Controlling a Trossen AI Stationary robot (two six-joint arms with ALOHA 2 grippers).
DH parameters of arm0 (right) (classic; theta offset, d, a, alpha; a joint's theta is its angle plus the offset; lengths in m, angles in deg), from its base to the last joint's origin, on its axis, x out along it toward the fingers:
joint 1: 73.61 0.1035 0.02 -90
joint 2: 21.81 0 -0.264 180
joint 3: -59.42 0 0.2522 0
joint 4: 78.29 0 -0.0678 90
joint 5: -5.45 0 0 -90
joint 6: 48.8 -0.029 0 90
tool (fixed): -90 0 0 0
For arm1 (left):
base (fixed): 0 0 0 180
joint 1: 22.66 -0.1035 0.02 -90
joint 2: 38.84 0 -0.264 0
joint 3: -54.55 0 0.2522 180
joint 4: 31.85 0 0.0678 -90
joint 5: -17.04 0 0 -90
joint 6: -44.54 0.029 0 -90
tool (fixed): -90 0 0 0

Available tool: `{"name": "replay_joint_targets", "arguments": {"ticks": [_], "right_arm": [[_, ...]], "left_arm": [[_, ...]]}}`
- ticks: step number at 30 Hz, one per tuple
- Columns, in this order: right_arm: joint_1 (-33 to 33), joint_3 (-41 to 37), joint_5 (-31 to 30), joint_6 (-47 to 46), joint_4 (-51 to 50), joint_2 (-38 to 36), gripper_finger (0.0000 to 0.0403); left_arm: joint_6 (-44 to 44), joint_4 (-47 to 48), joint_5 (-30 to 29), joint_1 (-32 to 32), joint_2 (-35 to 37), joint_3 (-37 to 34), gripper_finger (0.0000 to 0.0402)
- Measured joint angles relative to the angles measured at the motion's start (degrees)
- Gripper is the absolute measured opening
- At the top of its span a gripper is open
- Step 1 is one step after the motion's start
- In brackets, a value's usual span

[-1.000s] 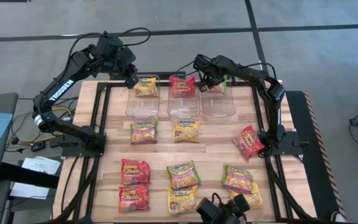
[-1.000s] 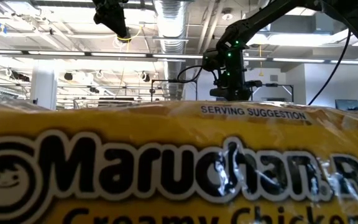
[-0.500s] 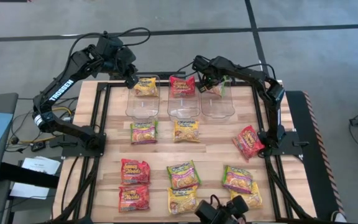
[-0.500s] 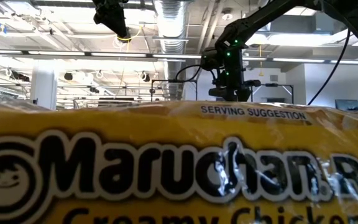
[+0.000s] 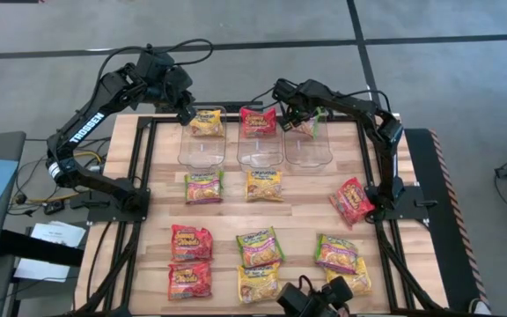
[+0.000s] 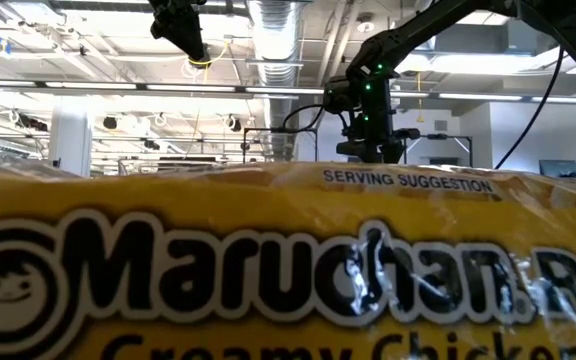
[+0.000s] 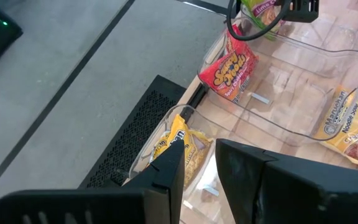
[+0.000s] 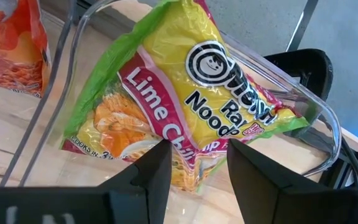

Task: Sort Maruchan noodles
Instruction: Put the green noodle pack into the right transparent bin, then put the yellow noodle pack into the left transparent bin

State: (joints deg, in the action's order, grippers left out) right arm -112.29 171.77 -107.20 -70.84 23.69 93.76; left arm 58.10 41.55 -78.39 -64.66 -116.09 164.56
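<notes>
Three clear bins stand in a row at the far side. The left bin [image 5: 202,134] holds a yellow packet [image 5: 207,121], the middle bin [image 5: 259,137] a red packet [image 5: 259,121], and the right bin [image 5: 310,143] a green lime packet [image 8: 185,106] that leans against its far wall. My right gripper [image 5: 290,109] hovers over that bin, its fingers pinching the packet's lower edge. My left gripper [image 5: 186,113] is open and empty above the left bin's far left corner [image 7: 185,118]. Several more packets lie flat on the table.
Loose packets lie flat on the wood: green-yellow [image 5: 203,187], yellow [image 5: 263,185], red [image 5: 352,201], two red [image 5: 191,242] at the near left, others [image 5: 260,246] [image 5: 336,253] along the near edge. One yellow packet [image 6: 268,270] blocks most of the low view.
My right gripper has shifted a little toward the table's left and far edge. The packet stays leaning in the right bin.
</notes>
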Motion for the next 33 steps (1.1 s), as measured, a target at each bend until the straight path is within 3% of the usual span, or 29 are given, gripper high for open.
{"name": "replay_joint_targets", "arguments": {"ticks": [33], "right_arm": [[0.03, 2.75, 2.14, 2.86, -4.93, -0.04, 0.0179]], "left_arm": [[-1.45, 0.02, 0.02, 0.01, 0.00, 0.00, 0.0080]]}}
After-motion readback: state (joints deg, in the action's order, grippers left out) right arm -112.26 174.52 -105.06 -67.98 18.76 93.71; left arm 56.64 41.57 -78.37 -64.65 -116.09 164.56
